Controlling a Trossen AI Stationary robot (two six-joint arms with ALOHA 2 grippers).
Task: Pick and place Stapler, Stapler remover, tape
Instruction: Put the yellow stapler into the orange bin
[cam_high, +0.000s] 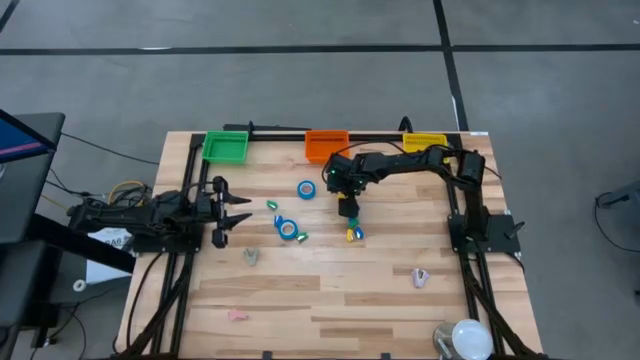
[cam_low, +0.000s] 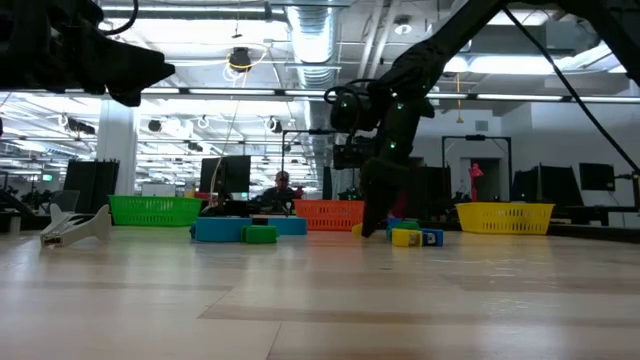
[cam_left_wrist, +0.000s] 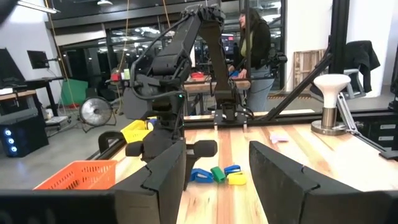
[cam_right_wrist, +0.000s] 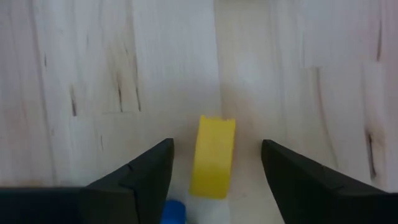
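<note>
My right gripper (cam_high: 348, 208) points down, open, just above small yellow, blue and green pieces (cam_high: 353, 233) that lie flat on the table. In the right wrist view a small yellow piece (cam_right_wrist: 213, 155) lies between my open fingers (cam_right_wrist: 214, 180), untouched. Two blue tape rolls (cam_high: 306, 188) (cam_high: 287, 228) lie flat left of it, with small green pieces (cam_high: 272, 205) beside them. Pale stapler removers (cam_high: 251, 257) (cam_high: 420, 277) lie nearer the front edge. My left gripper (cam_high: 235, 212) waits open at the table's left side.
Green bin (cam_high: 226, 147), orange bin (cam_high: 326, 143) and yellow bin (cam_high: 424, 142) stand along the far edge. A pinkish remover (cam_high: 237, 315) lies near the front left, and a white lamp-like object (cam_high: 465, 338) stands at the front right corner. A person stands beyond the table.
</note>
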